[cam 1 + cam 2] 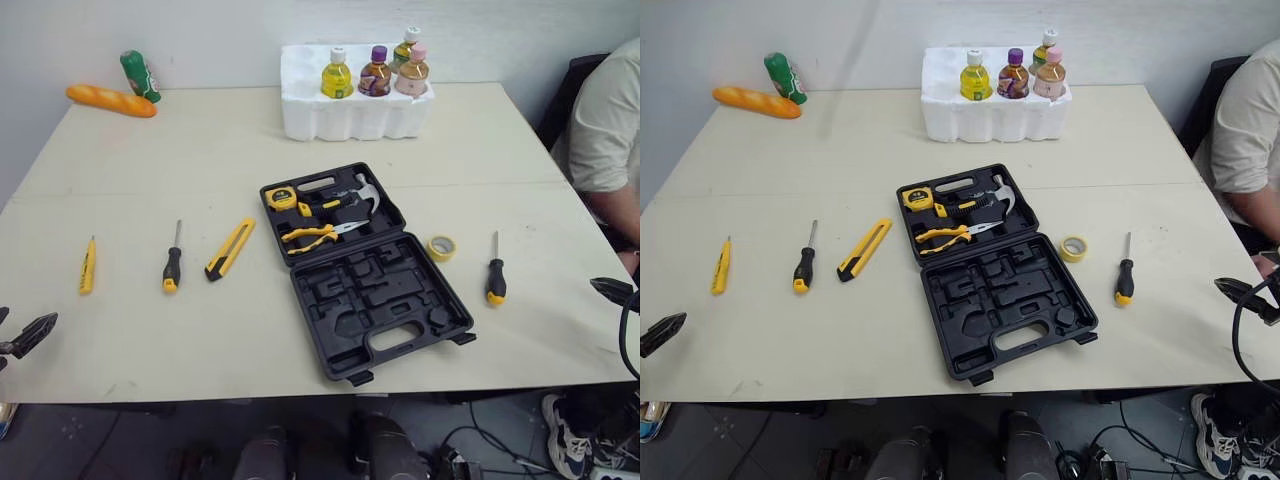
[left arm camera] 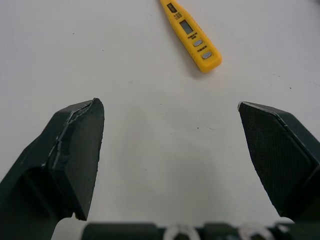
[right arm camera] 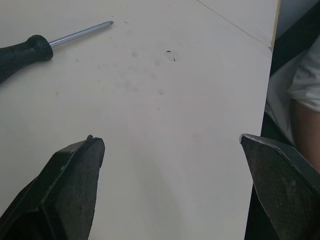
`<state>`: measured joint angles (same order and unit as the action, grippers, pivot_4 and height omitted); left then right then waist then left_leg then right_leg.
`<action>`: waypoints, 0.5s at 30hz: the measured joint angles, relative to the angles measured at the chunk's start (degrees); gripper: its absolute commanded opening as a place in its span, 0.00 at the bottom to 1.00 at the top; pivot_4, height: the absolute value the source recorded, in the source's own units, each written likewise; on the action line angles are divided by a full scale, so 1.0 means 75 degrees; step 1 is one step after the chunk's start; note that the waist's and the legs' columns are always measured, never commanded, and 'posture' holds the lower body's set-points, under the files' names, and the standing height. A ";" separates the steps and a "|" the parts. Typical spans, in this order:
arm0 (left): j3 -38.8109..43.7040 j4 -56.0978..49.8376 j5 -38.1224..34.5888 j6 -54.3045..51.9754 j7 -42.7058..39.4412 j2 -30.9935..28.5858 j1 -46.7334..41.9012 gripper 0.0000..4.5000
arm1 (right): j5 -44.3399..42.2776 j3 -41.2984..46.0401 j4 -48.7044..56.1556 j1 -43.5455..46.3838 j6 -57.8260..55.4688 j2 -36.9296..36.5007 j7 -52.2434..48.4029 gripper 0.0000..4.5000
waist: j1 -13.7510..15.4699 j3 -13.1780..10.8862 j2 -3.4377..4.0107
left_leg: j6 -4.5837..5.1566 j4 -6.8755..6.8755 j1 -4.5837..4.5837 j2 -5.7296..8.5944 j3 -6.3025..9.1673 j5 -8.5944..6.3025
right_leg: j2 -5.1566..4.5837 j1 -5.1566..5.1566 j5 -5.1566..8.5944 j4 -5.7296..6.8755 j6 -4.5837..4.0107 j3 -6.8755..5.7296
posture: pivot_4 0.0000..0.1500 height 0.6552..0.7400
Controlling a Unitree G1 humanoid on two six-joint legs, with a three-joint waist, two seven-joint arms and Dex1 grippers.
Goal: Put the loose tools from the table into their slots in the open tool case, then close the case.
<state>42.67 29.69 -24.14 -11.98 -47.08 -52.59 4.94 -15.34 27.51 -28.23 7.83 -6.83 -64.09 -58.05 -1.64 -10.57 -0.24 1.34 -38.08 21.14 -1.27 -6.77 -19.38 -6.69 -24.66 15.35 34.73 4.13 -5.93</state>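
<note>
Both pairs of jaws stand spread wide and empty, low over the near edge of the tabletop (image 1: 200, 160), one at each end, and no loose tool sits between them yet. The yellow tester pen (image 2: 191, 35) is closest to the left jaws. It lies ahead of them and a little inward, its long axis running roughly away from the robot and oblique to their closing line. The black-handled screwdriver (image 3: 22, 52) is closest to the right jaws, off to their inner side, handle toward the robot and shaft pointing away. Farther inward from the left jaws lie a second screwdriver (image 1: 172, 262) and a yellow utility knife (image 1: 230, 249), and a roll of tape (image 1: 441, 248) sits just beside the open tool case (image 1: 330, 345). The case is well apart from both pairs of jaws, between them. Each arm likely takes its near tool, turning the wrist so the jaws close across the tool's handle.
</note>
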 measured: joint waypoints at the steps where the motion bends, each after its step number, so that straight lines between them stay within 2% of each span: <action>1: 0.0000 0.0000 0.0000 0.0000 0.0000 0.0000 0.0000 0.99 | 0.0000 0.0000 0.0000 0.0000 0.0000 0.0000 0.0000 1.00 | 0.0000 0.0000 0.0000 | 0.0000 0.0000 0.0000 0.0000 0.0000 0.0000 | 0.0000 0.0000 0.0000 0.0000 0.0000 0.0000 | 1.00 0.96; 2: -0.0004 0.0014 0.0000 0.0003 -0.0005 0.0000 -0.0013 0.99 | 0.0002 0.0000 0.0036 -0.0004 -0.0045 0.0002 0.0023 1.00 | 0.0005 -0.0003 0.0002 | 0.0019 0.0010 0.0020 0.0011 0.0025 0.0000 | -0.0007 0.0036 0.0000 -0.0006 0.0001 -0.0020 | 1.00 0.96; 3: -0.0080 0.0047 0.0001 0.0007 -0.0016 -0.0002 -0.0089 0.99 | 0.0001 0.0001 0.0234 -0.0089 -0.0197 0.0081 0.0110 1.00 | -0.0081 -0.0001 0.0037 | 0.0102 0.0068 0.0018 0.0079 0.0200 0.0066 | -0.0086 0.0136 0.0000 -0.0039 0.0015 -0.0209 | 1.00 0.96; 4: -0.0144 0.0046 0.0002 0.0014 -0.0026 -0.0002 -0.0143 0.99 | -0.0002 -0.0001 0.0384 -0.0097 -0.0293 0.0156 0.0143 1.00 | -0.0125 -0.0001 0.0036 | 0.0113 0.0118 0.0010 0.0124 0.0268 0.0111 | -0.0142 0.0202 0.0000 -0.0065 0.0022 -0.0319 | 1.00 0.96; 5: -0.0158 0.0040 0.0004 0.0029 -0.0055 -0.0018 -0.0146 0.99 | -0.0029 -0.0003 0.0586 -0.0075 -0.0393 0.0184 0.0194 1.00 | -0.0139 0.0000 0.0045 | 0.0061 0.0092 -0.0012 0.0117 0.0247 0.0142 | -0.0148 0.0166 -0.0002 -0.0065 0.0027 -0.0335 | 1.00 0.96; 15: -0.0405 0.0005 -0.0004 -0.0002 -0.0231 -0.0017 -0.0319 0.99 | -0.0077 0.0000 0.0870 -0.0216 -0.0757 0.0194 0.0314 1.00 | 0.0123 -0.0006 0.0044 | 0.0026 0.0083 -0.0013 0.0105 0.0167 0.0109 | -0.0147 0.0118 -0.0004 -0.0052 0.0030 -0.0269 | 1.00 0.96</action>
<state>39.63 29.73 -24.18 -11.99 -48.81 -52.72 2.54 -15.92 27.51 -21.70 6.21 -12.51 -62.63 -55.69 -0.72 -10.61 0.09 1.54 -37.46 21.04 -0.48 -5.52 -18.57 -7.79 -23.78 15.32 34.34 4.35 -7.95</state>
